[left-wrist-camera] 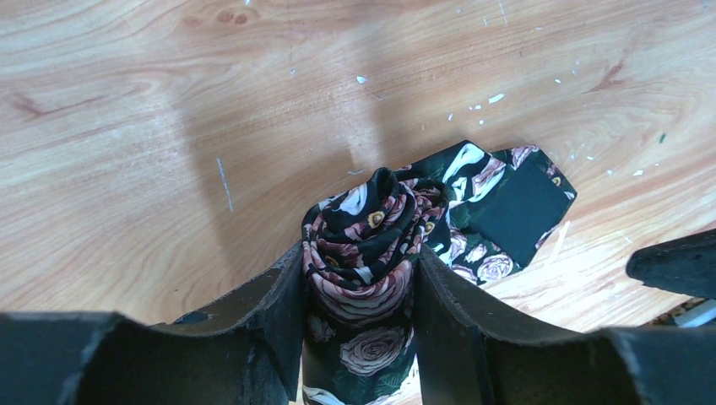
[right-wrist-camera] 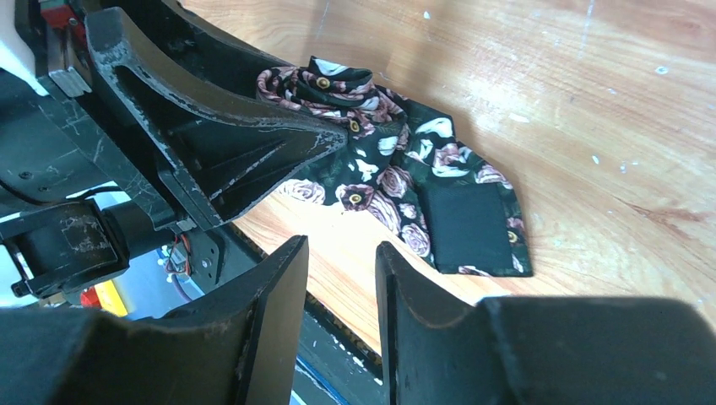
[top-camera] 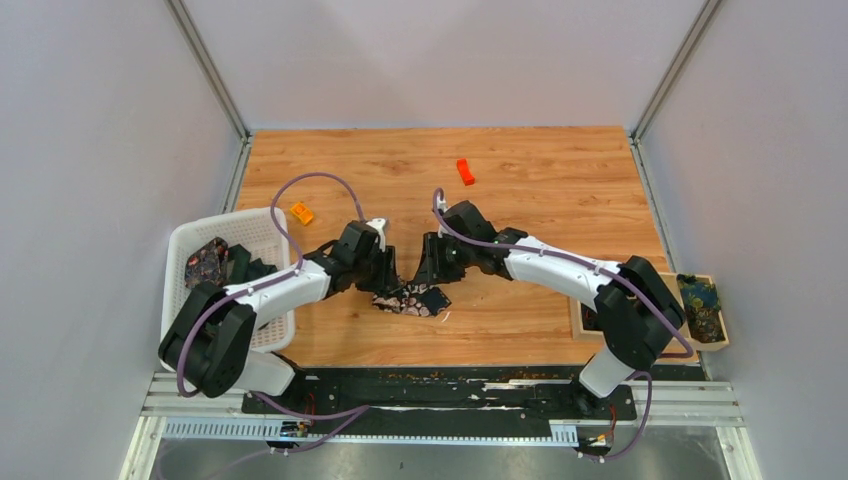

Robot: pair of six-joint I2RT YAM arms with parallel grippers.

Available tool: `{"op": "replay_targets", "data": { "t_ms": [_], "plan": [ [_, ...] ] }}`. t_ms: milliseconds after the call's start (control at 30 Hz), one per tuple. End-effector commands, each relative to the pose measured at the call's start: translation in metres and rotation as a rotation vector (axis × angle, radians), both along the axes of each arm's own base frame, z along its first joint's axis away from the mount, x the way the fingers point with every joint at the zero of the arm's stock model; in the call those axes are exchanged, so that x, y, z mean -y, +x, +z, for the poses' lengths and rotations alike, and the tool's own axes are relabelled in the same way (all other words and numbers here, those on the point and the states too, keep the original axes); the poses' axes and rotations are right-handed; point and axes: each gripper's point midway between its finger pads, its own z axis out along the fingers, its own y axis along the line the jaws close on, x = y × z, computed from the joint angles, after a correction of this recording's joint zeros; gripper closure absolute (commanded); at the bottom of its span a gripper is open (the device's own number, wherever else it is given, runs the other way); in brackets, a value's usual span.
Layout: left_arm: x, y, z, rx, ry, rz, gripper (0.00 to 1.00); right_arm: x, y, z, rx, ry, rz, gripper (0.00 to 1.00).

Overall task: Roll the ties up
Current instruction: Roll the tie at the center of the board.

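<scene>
Tie (left-wrist-camera: 363,228): rolled part is pinched between my left gripper (left-wrist-camera: 359,263) jaws, with the flat wide tail on the table (left-wrist-camera: 152,126) just beyond them. My right gripper (right-wrist-camera: 342,246) jaws are narrow and hold nothing; the tail lies just ahead of them.

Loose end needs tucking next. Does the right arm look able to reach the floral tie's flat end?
Likely yes: the right pincer is open near the floral tie's flat end, which lies uncovered; the left pincer grips only the roll.
</scene>
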Motion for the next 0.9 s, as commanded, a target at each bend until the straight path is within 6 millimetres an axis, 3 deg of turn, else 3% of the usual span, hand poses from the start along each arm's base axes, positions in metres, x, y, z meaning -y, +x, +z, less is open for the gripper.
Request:
{"op": "replay_targets", "data": {
  "t_ms": [0,500,867],
  "plan": [
    [-0.021,0.000,-0.006,-0.003,0.202,-0.018,0.49,0.012,0.006,0.012,0.050,-0.015,-0.029,0.64],
    [-0.041,0.012,0.003,0.079,0.607,-0.017,0.50,0.059,0.021,0.012,0.107,-0.133,-0.143,0.64],
    [-0.053,0.021,0.019,0.170,0.895,-0.001,0.50,0.081,0.026,0.014,0.120,-0.142,-0.196,0.65]
  ]
}}
